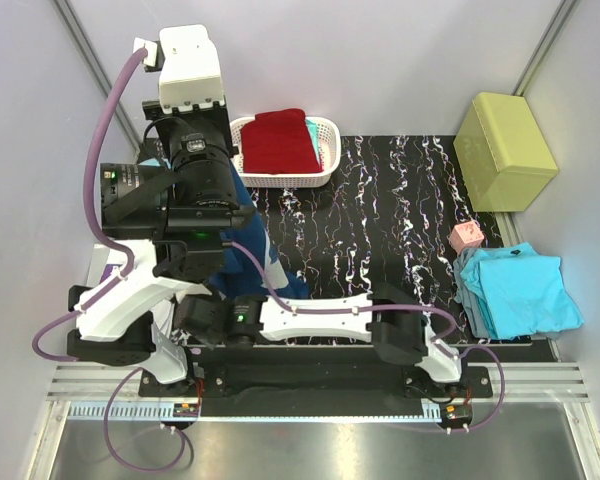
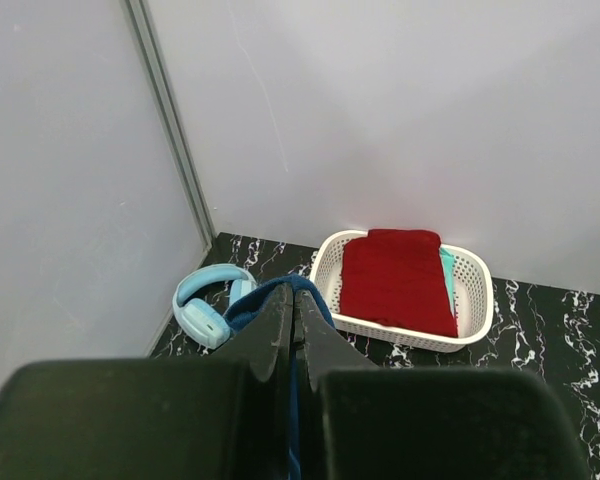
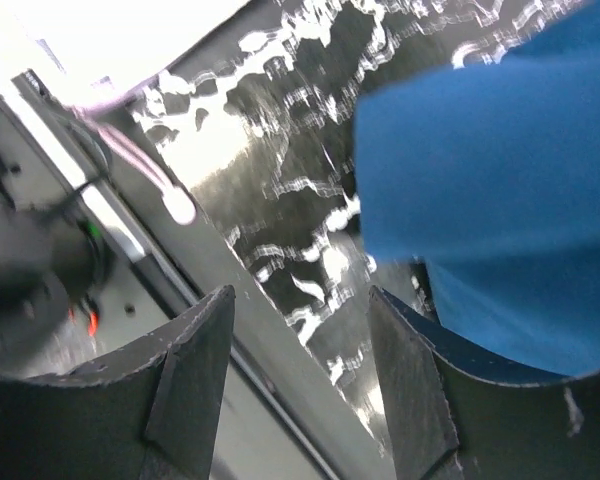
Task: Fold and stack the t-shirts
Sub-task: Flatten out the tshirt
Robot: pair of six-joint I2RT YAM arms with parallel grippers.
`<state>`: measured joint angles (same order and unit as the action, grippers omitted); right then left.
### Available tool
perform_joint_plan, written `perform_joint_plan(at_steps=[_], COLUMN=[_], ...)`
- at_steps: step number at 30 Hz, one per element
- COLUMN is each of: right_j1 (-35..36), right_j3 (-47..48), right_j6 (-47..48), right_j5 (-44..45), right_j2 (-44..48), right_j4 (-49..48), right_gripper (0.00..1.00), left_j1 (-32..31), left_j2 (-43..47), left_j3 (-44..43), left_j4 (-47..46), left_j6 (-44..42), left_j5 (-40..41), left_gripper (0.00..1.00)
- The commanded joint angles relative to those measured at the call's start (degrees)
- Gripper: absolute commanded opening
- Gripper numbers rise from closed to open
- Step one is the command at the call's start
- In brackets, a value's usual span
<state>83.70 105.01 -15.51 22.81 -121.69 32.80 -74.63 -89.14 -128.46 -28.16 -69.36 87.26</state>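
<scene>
My left gripper (image 2: 295, 296) is raised high above the table's left side and shut on a fold of the navy blue t-shirt (image 2: 268, 300). The shirt hangs below the arm in the top view (image 1: 252, 240). My right gripper (image 3: 300, 300) is open and empty, low near the table's front edge, with the hanging blue cloth (image 3: 500, 180) just to its upper right. A dark red t-shirt (image 1: 278, 140) lies folded in a white basket (image 1: 325, 176) at the back. Turquoise t-shirts (image 1: 520, 290) lie in a loose pile at the right edge.
A yellow-green box (image 1: 504, 150) stands at the back right and a small pink object (image 1: 467, 237) sits beside the turquoise pile. Light blue headphones (image 2: 208, 308) lie at the back left by the wall. Grey walls enclose the black marbled table (image 1: 380, 220).
</scene>
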Motion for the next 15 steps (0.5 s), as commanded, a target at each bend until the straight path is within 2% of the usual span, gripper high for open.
perform_joint_plan(at_steps=[1,10,15], right_j1=[0.23,-0.99,-3.1], right_j3=[8.26,16.8,13.22], right_j6=[2.59,2.85,0.13], right_j5=[0.04,7.86,11.02], right_j2=[-4.43,-11.11,-7.96], right_j4=[-1.51,3.32,4.29], right_gripper=[0.63,0.63,0.63], left_j1=[-1.04,-2.27,-2.19], left_j2=[0.2,0.02,0.81], left_j3=[-0.38,0.23,1.46], left_j4=[-1.19,-3.65,-4.44], left_j6=[0.02,-2.88,-3.58], left_j5=[5.9,6.69,6.43], left_gripper=[0.0,0.0,0.0])
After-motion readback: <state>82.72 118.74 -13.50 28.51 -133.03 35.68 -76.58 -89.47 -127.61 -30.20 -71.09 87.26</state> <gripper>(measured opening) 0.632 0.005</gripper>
